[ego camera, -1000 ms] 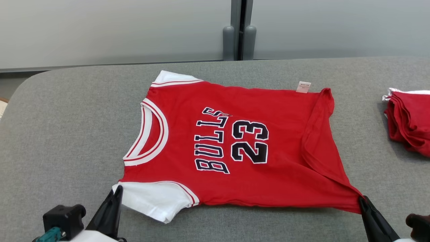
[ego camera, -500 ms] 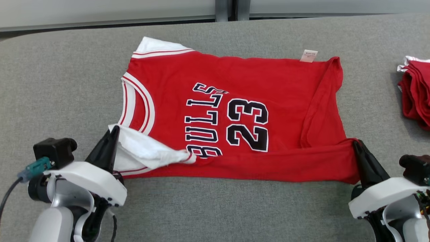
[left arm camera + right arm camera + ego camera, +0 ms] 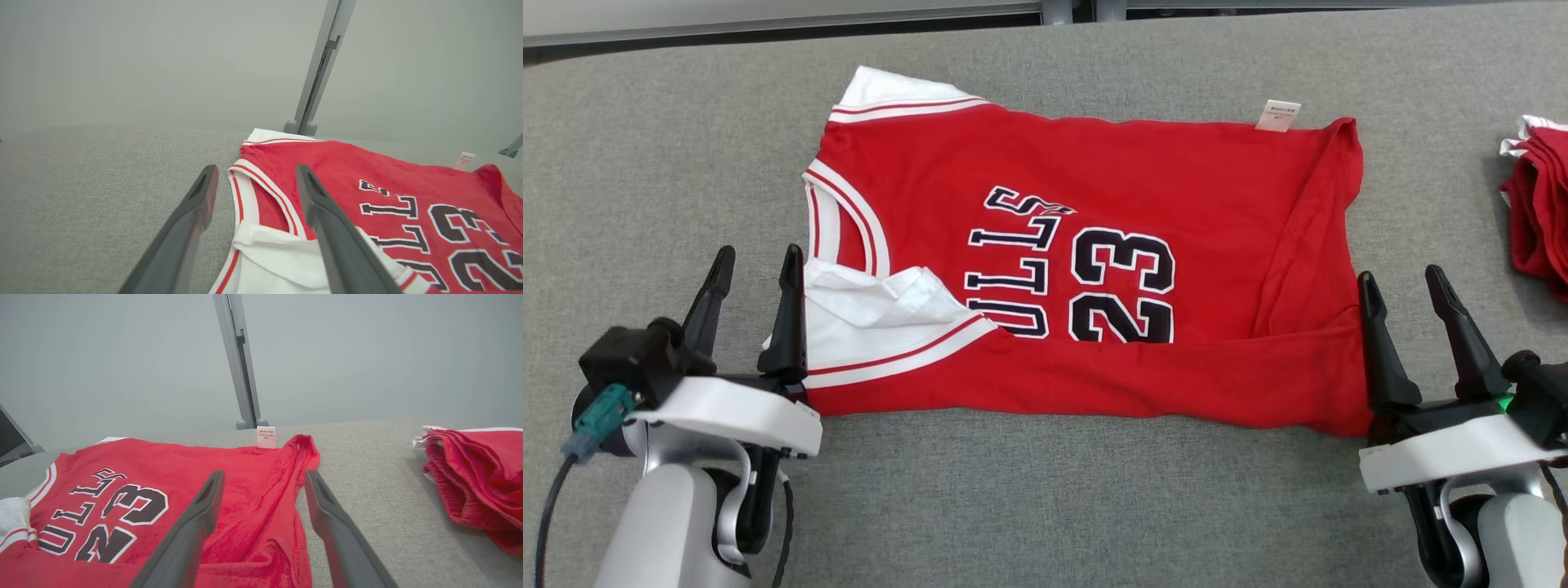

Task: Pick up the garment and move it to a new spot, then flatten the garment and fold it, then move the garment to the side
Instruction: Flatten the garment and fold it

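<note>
**Red Bulls jersey (image 3: 1094, 245) flat on the table, near edge folded up, both claws open and empty**

Your jersey lies spread across the middle of the grey table (image 3: 645, 163), collar (image 3: 849, 220) towards your left and hem towards your right. Its near long edge is turned up over the front in a strip, which covers the lowest letter of the wording and the bottom of the 23. The near white sleeve (image 3: 882, 318) is folded up with it and lies crumpled just beside the collar. A white tag (image 3: 1278, 114) sticks out at the far edge.

Your left claw (image 3: 757, 251) stands wide open and holds nothing. Its inner finger (image 3: 791, 310) is right against the edge of the white sleeve; you cannot tell whether it touches. The left wrist view has that finger over the sleeve cloth, the other over bare table.

Your right claw (image 3: 1400, 274) is equally wide open and empty. Its inner finger (image 3: 1372, 343) stands at the jersey's hem corner. In the right wrist view the two fingers straddle the hem edge, one above red cloth, one above table.

A stack of red garments (image 3: 1539, 212) sits well apart at the table's right edge.
</note>
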Robot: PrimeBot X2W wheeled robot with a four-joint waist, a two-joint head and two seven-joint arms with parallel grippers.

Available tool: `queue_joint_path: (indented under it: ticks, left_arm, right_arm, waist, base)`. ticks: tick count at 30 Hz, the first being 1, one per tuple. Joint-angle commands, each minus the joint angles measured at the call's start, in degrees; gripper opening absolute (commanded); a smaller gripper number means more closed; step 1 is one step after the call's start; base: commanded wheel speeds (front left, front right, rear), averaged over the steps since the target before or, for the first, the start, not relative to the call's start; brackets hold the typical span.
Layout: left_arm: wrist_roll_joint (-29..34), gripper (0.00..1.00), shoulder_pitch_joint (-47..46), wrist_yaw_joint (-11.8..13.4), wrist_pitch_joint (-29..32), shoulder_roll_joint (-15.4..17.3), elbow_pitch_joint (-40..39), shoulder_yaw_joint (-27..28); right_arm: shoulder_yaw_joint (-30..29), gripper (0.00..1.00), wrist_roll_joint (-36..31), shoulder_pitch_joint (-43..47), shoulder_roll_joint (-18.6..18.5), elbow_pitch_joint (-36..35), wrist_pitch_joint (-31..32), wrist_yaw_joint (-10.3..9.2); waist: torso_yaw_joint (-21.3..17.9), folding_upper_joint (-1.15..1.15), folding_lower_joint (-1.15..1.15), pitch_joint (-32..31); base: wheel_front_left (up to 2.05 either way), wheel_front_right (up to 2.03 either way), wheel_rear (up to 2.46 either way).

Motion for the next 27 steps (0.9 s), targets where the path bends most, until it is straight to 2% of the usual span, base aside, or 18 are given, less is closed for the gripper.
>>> queue_joint_path:
  ticks: [1, 4, 8, 20, 27]
  left_arm:
    - [1.8, 1.0, 1.7, 1.3, -2.9, 0.0, -0.1, -0.1]
    - [4.5, 1.0, 3.5, 2.9, -6.8, -0.3, -1.7, -0.6]
    - [6.5, 1.0, 6.7, 4.0, -8.5, 0.2, -3.6, -1.0]
    - [7.5, 1.0, 16.0, 6.8, -7.3, 0.2, -6.5, -1.8]
    - [7.6, 1.0, 16.5, 7.4, -6.2, 0.3, -5.2, -2.4]
  right_arm:
    - [-0.4, 1.0, -1.6, 1.1, 0.1, -1.5, -1.9, -0.02]
    - [-0.8, 1.0, -3.8, 2.8, 0.3, -4.1, -3.6, -0.02]
    - [-1.3, 1.0, -4.9, 5.0, 0.5, -6.5, -3.3, -0.02]
    - [0.2, 1.0, -5.1, 11.3, 0.3, -7.5, -0.1, -0.02]
    - [0.3, 1.0, -4.6, 12.3, 0.6, -7.1, 0.7, -0.02]
  waist:
    - [-0.1, 0.0, 0.0, -0.6]
    - [0.0, 0.0, 0.0, -2.0]
    - [-0.2, 0.0, 0.0, -4.2]
    - [-0.9, 0.0, 0.0, -10.1]
    - [-0.9, 0.0, 0.0, -10.8]
  base:
    - [0.0, 0.0, 0.0]
    - [0.0, 0.0, 0.0]
    - [0.0, 0.0, 0.0]
    - [0.0, 0.0, 0.0]
    - [0.0, 0.0, 0.0]
